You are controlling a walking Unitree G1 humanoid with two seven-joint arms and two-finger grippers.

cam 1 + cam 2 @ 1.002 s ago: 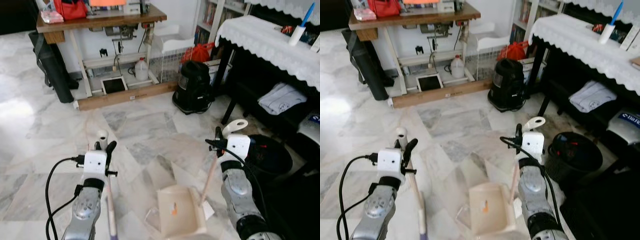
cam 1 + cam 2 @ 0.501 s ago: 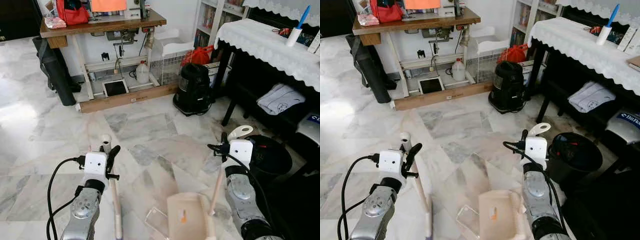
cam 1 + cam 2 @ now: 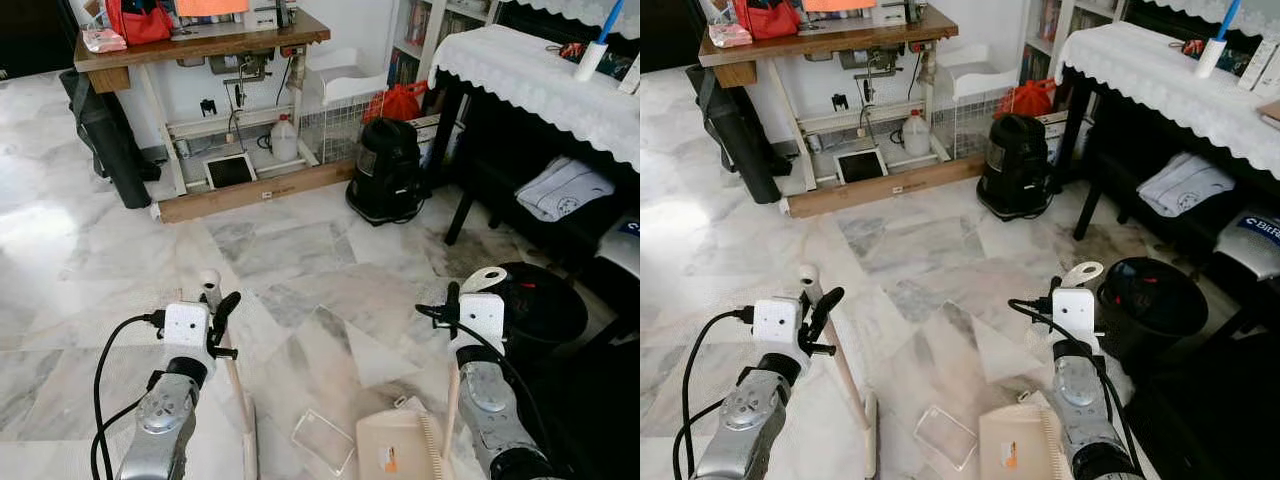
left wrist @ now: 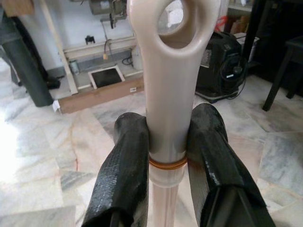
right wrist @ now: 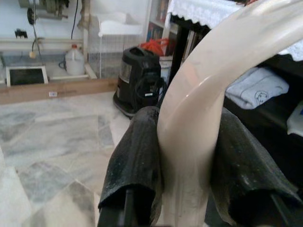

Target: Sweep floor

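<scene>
My left gripper is shut on the cream broom handle, just under its hanging loop. The stick slants down to the floor in front of me. My right gripper is shut on the dustpan's long curved handle. The cream dustpan rests low at the front, with a small orange sticker on it. A clear plastic piece lies on the marble floor just left of the pan, between the broom and the dustpan.
A black round bin stands close on my right, beside a dark table with a white lace cloth. Farther ahead are a black vacuum cleaner, a wooden workbench and a leaning black bag. Open marble floor lies between.
The whole view has barely shifted. My right gripper has carried the dustpan rightwards and nearer to me, so the clear plastic piece now lies bare beside it. Both grips hold as before.
</scene>
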